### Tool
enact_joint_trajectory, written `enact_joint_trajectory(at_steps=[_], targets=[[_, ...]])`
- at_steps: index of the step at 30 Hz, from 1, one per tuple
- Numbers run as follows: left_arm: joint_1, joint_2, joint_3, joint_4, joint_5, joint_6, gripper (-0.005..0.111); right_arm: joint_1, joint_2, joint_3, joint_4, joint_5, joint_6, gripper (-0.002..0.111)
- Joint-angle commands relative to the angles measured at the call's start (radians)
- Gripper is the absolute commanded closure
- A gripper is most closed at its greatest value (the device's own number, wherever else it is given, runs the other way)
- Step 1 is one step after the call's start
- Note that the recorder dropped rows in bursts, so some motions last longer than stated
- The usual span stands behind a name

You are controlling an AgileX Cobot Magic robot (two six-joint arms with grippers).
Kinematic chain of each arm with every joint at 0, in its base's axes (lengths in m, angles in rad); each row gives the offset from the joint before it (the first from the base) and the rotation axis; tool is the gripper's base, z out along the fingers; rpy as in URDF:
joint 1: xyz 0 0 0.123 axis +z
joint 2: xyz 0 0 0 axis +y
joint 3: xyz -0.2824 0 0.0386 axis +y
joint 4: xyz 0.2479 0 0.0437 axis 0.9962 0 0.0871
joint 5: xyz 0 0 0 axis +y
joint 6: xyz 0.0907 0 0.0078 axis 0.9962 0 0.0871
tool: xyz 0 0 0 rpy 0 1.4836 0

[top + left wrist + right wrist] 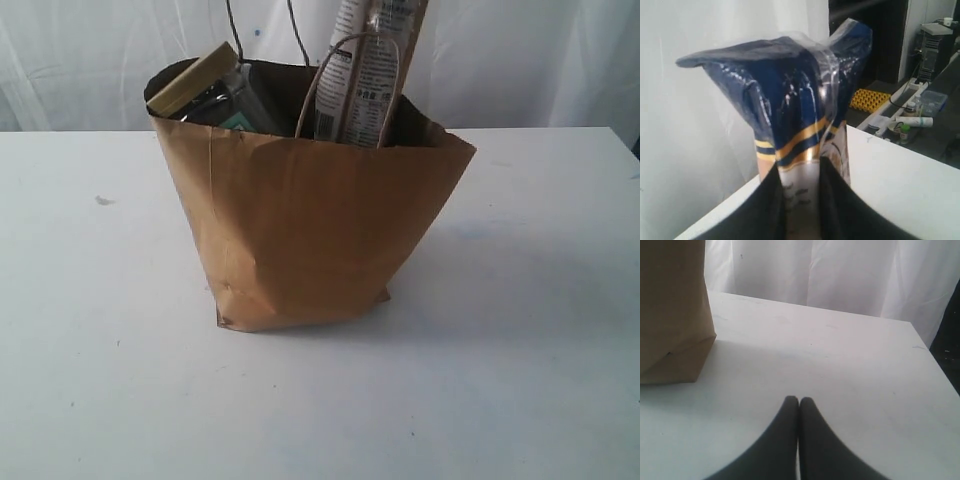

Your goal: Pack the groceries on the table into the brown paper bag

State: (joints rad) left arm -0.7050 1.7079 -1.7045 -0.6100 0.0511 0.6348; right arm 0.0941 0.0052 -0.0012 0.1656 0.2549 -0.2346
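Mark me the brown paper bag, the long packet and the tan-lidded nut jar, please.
brown paper bag (300, 230): exterior view, on its front wall.
long packet (368, 80): exterior view, on the printed side that stands above the rim.
tan-lidded nut jar (196, 80): exterior view, on its tan lid.

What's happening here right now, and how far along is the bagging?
The left gripper is closed on the long dark-blue/beige packet. The packet stands roughly upright, with its lower part inside the brown paper bag and its top sticking out. The tan-lidded nut jar is already in the bag, tilted, with its lid poking above the rim. The right gripper is shut and empty, low over the table beside the bag.
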Motion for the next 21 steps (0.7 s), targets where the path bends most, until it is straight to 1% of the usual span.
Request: enact_joint_trajectory(at_steps=[1, 4, 9, 13, 17, 21], targets=[[0.006, -0.014, 0.052, -0.001, 0.030, 0.080, 0.107, 0.004, -0.005, 0.001, -0.003, -0.009, -0.006, 0.108], [0.006, -0.014, 0.073, -0.001, 0.008, 0.084, 0.107, 0.006, -0.005, 0.001, -0.003, -0.009, -0.006, 0.108], [0.006, -0.010, 0.101, 0.005, -0.076, 0.101, 0.107, 0.040, -0.005, 0.001, -0.003, -0.009, -0.006, 0.108], [0.020, -0.008, 0.105, 0.005, -0.074, 0.133, 0.107, 0.045, -0.005, 0.001, -0.003, -0.009, -0.006, 0.108], [0.055, -0.008, 0.105, 0.005, -0.070, 0.128, 0.107, 0.045, -0.005, 0.001, -0.003, -0.009, -0.006, 0.108], [0.087, -0.008, 0.105, 0.005, -0.030, 0.124, 0.106, 0.045, -0.005, 0.001, -0.003, -0.009, -0.006, 0.108]])
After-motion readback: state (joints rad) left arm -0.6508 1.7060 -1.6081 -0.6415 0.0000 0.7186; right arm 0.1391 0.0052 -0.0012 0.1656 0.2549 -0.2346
